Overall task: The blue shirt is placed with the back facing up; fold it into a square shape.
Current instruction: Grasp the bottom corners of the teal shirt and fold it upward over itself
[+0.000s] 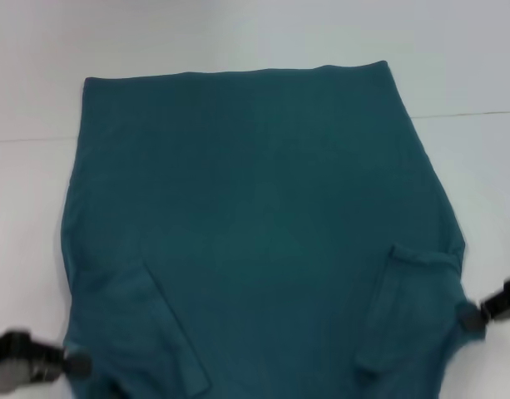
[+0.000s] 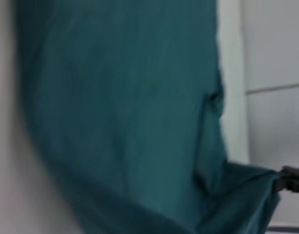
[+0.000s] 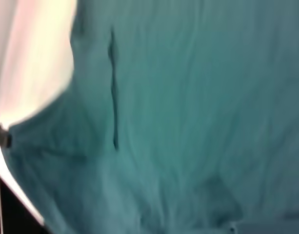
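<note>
The blue shirt (image 1: 263, 224) lies spread on the white table (image 1: 238, 37), hem at the far end, both sleeves folded inward onto the body. My left gripper (image 1: 76, 363) is shut on the shirt's near left edge. My right gripper (image 1: 471, 317) is shut on its near right edge by the folded sleeve (image 1: 404, 307). The cloth is drawn to a point at each gripper. The left wrist view shows the shirt (image 2: 125, 107) and the right gripper (image 2: 291, 178) pinching it. The right wrist view shows the shirt (image 3: 188, 122) and the left gripper (image 3: 1, 135).
A thin seam (image 1: 479, 113) crosses the table under the shirt's far part. Bare white table surrounds the shirt on the far side and both flanks. The shirt's near end runs out of the head view.
</note>
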Robot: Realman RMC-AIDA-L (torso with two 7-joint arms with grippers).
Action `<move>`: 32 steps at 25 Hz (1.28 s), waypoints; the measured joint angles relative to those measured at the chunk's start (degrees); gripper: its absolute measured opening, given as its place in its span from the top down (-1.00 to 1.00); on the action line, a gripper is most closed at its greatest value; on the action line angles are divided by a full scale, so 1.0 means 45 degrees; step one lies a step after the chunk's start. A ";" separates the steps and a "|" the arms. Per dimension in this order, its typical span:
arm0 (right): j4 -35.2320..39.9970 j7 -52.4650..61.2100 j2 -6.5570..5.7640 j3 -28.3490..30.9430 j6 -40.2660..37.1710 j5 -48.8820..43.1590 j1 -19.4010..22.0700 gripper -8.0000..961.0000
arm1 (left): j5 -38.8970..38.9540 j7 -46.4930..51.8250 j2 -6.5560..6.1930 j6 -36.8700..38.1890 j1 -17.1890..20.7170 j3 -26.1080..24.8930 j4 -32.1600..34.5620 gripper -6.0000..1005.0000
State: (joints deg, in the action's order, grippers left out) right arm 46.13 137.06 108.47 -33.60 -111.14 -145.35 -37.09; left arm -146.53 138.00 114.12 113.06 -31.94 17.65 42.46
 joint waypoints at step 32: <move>-0.2250 0.2264 -0.0197 -0.0702 0.8654 0.1045 -0.1780 0.92 | 0.0174 0.2834 -0.0383 -0.8947 -0.3821 0.4147 -0.1246 0.94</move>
State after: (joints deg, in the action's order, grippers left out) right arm 36.01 147.25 107.58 -36.75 -72.20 -140.65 -45.10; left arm -145.75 150.75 112.39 72.80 -49.14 36.31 36.85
